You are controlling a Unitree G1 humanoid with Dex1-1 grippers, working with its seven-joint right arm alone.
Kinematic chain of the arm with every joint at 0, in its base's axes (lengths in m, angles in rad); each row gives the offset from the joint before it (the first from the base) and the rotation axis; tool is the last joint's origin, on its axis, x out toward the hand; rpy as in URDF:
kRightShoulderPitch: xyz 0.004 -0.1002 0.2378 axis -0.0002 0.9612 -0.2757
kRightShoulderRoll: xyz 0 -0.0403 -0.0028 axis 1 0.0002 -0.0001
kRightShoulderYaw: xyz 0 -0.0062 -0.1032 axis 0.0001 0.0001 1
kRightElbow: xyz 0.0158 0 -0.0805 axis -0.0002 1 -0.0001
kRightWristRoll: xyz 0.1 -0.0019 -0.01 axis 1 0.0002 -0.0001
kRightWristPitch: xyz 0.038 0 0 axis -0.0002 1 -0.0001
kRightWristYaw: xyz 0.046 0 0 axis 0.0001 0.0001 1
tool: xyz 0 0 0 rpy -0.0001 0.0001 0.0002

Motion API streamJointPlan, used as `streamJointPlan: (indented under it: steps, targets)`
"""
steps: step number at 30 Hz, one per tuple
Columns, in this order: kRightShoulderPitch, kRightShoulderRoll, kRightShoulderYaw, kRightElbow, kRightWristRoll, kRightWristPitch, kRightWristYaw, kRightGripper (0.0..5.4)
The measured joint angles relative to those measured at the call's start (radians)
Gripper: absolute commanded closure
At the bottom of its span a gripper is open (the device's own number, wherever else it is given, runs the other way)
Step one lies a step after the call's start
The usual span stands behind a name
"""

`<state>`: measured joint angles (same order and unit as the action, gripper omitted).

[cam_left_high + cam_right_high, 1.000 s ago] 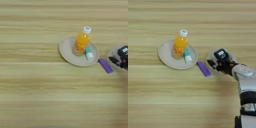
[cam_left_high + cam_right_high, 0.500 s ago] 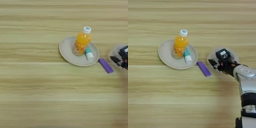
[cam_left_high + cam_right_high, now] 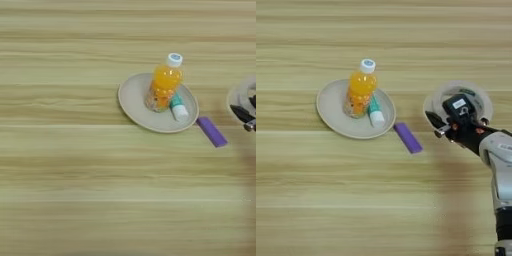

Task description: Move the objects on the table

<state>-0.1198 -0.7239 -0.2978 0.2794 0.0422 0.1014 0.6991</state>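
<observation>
End effector [image 3: 437, 125] on the robot's right arm sat at the right side of the desk [image 3: 331, 200], its black fingers [image 3: 432, 119] over the near-left rim of the clear tape roll [image 3: 460, 97]; whether they were spread or pinched could not be told. Going left to right: broad bare wood filled the left portion and the whole near half of the desk. The round beige plate [image 3: 336, 120] lay left of centre, carrying the upright orange-drink bottle [image 3: 359, 90] and, touching its right side, the green-white tube [image 3: 375, 112]. Just beyond the plate's right rim, the short purple bar [image 3: 407, 137] lay on the wood, well apart from the end effector.
</observation>
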Motion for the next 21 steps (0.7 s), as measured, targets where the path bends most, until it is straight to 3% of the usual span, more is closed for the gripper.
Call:
streamJointPlan:
  steps: [8, 21]
  targets:
    - [0.153, 0.012, -0.067, -0.306, 0.059, 0.082, 0.011, 3.98]
    - [0.270, 0.033, -0.068, -0.574, 0.177, 0.174, 0.101, 3.99]
